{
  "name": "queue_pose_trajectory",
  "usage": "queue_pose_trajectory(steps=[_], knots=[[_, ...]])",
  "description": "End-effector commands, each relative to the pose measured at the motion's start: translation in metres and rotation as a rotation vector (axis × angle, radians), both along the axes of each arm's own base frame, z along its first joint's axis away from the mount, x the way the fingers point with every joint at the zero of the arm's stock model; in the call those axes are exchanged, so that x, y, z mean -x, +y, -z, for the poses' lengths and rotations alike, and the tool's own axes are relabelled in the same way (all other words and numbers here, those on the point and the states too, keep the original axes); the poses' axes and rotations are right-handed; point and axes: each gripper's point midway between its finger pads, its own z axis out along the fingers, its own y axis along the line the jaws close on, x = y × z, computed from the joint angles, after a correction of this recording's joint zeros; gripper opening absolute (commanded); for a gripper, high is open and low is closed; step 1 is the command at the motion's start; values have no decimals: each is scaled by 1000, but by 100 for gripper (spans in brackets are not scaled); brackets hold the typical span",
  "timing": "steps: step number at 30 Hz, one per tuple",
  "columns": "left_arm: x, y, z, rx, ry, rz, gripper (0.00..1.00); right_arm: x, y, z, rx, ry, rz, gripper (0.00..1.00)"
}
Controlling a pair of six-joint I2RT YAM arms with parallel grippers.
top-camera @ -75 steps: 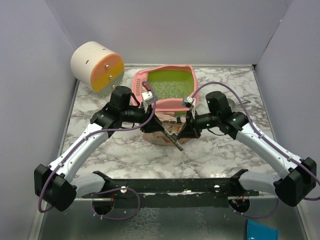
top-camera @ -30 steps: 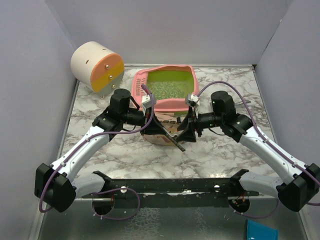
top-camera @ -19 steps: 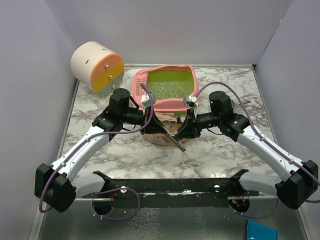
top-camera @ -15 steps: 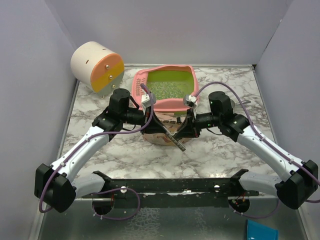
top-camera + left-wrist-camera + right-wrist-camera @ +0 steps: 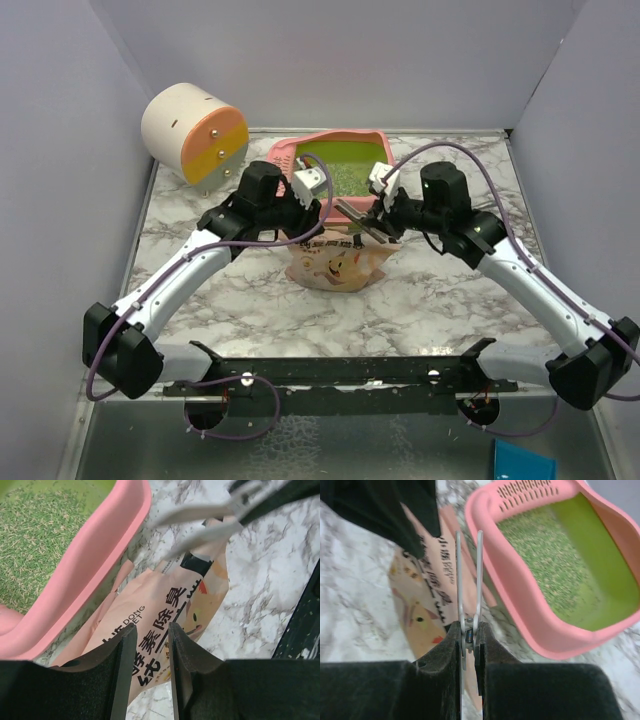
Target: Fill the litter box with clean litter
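The pink litter box (image 5: 283, 152) with its lime-green basin stands at the back middle, and pale green litter (image 5: 345, 178) covers part of its floor. The beige cat-printed pouch (image 5: 335, 265) lies on the marble in front of it. My right gripper (image 5: 372, 222) is shut on a long grey bag clip (image 5: 352, 210) and holds it above the pouch, beside the box's near rim. In the right wrist view the gripper (image 5: 468, 627) pinches the clip (image 5: 458, 570) at its spring. My left gripper (image 5: 151, 630) is open and empty above the pouch (image 5: 165, 605), next to the box rim (image 5: 100, 545).
A cream-and-orange cylinder (image 5: 195, 130) stands at the back left. A black bar (image 5: 340, 365) runs along the near edge. A blue object (image 5: 525, 462) lies below the table at the front right. Grey walls close in both sides.
The clip has risen in my right gripper toward the litter box. My left gripper has moved back toward the box. The pouch is still crumpled.
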Motion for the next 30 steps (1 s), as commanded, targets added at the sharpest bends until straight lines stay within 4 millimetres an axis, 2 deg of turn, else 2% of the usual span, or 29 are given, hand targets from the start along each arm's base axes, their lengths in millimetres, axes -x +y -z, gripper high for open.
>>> queue_pose_trajectory(steps=[1, 4, 7, 11, 15, 19, 25, 30], knots=[[3, 1, 16, -131, -120, 95, 35, -32, -25, 9, 216, -107, 83, 1], [16, -1, 16, -114, -174, 165, 34, -33, -31, 7, 244, -157, 81, 1], [25, 2, 15, -99, -234, 202, 33, -26, -35, 12, 266, -162, 54, 1], [21, 9, 23, -137, -285, 194, 33, -8, -28, 11, 232, -131, -22, 1], [15, 8, 32, -154, -295, 187, 33, 2, -28, 18, 243, -86, -56, 1], [11, 5, 40, -156, -290, 188, 31, 6, -27, 24, 248, -60, -76, 1], [15, 3, 50, -161, -274, 219, 30, 6, -22, 31, 246, -31, -97, 1], [10, 7, 58, -193, -281, 198, 30, 8, -18, 35, 250, -10, -123, 1]])
